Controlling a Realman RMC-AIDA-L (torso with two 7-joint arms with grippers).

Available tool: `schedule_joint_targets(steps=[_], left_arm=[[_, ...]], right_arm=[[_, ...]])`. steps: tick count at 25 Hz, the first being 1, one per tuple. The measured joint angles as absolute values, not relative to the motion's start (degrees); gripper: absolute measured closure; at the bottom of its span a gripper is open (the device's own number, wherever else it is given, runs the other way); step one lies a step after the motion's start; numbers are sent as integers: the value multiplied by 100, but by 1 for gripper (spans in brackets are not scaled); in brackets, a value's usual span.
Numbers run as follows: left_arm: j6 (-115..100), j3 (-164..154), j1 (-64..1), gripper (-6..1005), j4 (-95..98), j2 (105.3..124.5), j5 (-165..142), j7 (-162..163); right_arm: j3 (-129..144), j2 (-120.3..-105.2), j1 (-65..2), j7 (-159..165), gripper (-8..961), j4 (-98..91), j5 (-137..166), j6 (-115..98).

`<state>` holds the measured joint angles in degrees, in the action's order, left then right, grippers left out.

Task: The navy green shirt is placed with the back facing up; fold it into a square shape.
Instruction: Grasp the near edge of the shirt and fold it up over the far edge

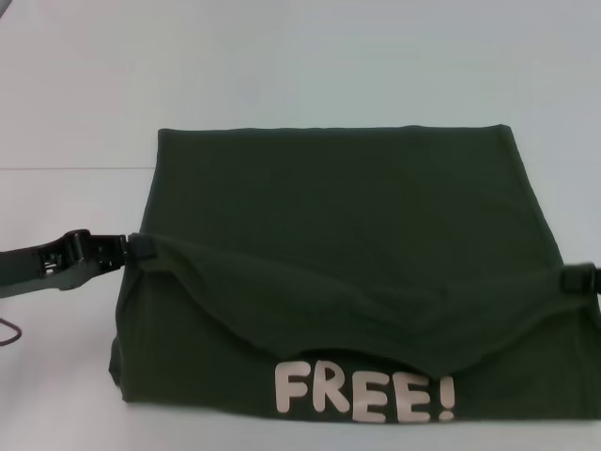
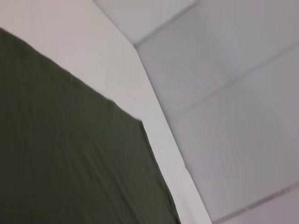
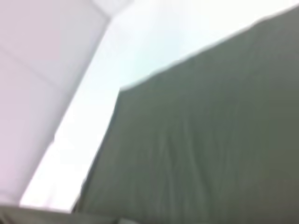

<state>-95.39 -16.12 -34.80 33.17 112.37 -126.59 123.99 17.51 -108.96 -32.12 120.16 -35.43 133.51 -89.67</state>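
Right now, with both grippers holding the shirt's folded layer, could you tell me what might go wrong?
The upper layer of the navy green shirt sags between the left gripper and the right gripper, so it may land wrinkled or uneven. The right gripper sits lower in the head view, so the fold may skew. The FREE! print may stay uncovered.

A white table and a pale tiled floor

The white table (image 1: 75,244) spreads across the head view, a faint seam running across its top under the shirt. A thin dark cable (image 1: 7,334) loops on the table near its left edge. Past the table's edge lies a pale tiled floor (image 2: 233,116).
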Motion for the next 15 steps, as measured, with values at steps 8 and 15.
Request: schedule_joint_targets(steps=[8, 15], left_arm=[[-8745, -1608, -3390, 940, 3272, 11530, -12378, 12229], [-8371, -1603, -3361, 940, 3224, 11679, -12015, 12065]], right_arm=[[1722, -11226, -3134, 11944, 826, -3346, 12666, -7836], [1753, -11441, -3116, 11844, 820, -3322, 12371, -7149]])
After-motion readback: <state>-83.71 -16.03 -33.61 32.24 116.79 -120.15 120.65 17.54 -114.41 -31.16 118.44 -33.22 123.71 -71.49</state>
